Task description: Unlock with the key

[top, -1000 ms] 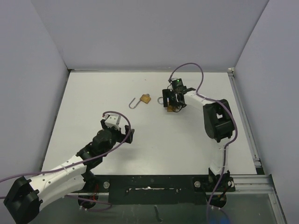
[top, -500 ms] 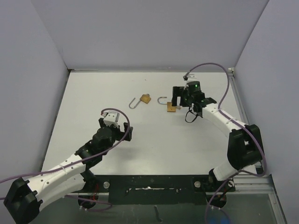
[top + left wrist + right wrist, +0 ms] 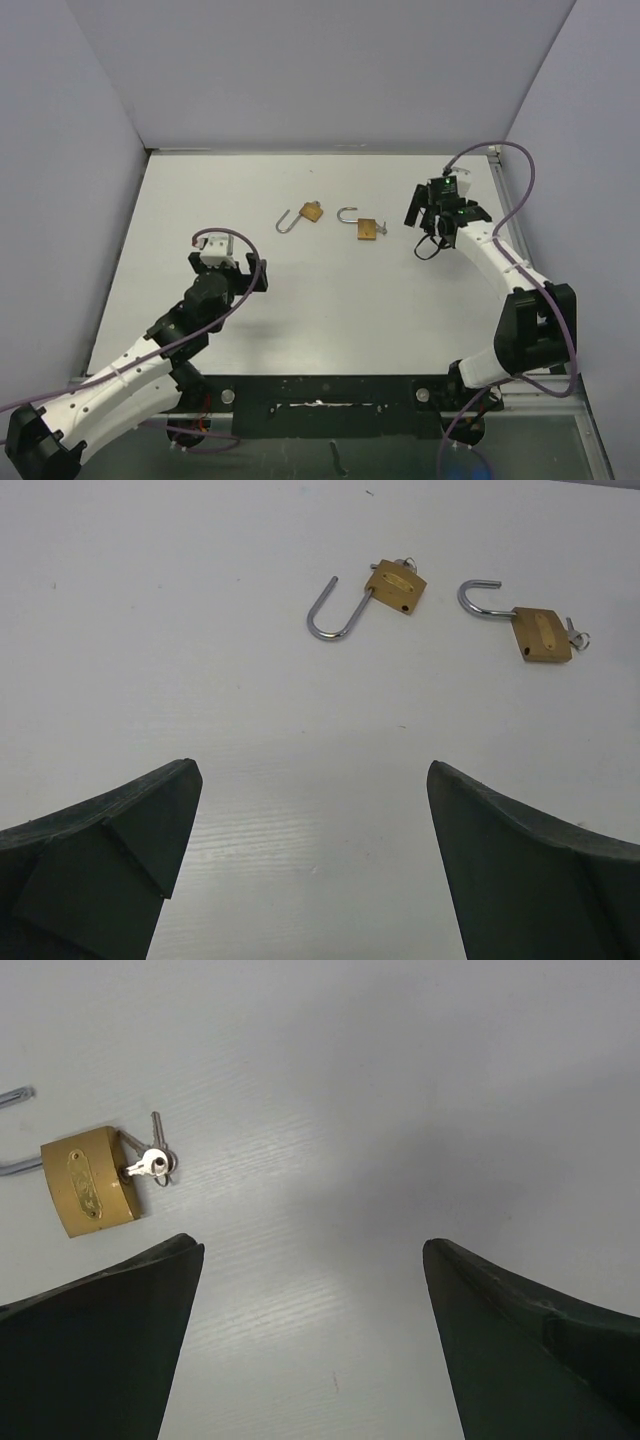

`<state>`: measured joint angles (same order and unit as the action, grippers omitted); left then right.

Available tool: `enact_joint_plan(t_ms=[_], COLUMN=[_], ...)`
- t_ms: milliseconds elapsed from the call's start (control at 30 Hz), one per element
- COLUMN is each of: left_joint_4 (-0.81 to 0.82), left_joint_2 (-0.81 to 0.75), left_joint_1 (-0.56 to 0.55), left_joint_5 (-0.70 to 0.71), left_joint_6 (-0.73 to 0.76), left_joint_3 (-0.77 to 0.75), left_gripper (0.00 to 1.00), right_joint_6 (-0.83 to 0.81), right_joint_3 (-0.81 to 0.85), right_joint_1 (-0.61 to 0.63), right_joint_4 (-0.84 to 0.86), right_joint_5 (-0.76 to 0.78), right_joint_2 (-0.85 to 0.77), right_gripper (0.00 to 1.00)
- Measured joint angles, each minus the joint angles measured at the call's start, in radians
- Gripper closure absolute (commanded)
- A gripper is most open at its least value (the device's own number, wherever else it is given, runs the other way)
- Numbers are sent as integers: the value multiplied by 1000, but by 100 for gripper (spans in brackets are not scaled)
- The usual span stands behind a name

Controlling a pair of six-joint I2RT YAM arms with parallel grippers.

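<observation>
Holds right tool [image 3: 310, 1248] and left tool [image 3: 310, 768] spread wide, gripping nothing; shows keyed, open brass padlock [image 3: 88, 1193] ahead-left of right tool.

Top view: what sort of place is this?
Probably a lab robot test cell: white table boxed by plain grey walls, left arm, right arm, two brass padlocks as props.

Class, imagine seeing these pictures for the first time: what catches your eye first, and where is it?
Two brass padlocks with open shackles lie side by side on the white table: the left padlock and the right padlock, with keys at its base. The left gripper and right gripper stand open, holding nothing.
</observation>
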<state>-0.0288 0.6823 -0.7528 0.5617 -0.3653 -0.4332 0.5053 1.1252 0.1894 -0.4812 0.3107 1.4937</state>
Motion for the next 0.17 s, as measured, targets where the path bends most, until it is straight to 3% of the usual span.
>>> enact_joint_plan(t_ms=[167], left_joint_4=[-6], left_joint_2=[-11], left_joint_1=[0], left_joint_5=[14], left_joint_6=[-1], left_joint_3=[0], left_gripper=[2], right_joint_6=[86], right_joint_3=[-42], right_joint_1=[-2], right_joint_4=[-33], right_joint_5=[87], right_joint_2=[-93], right_gripper=[2])
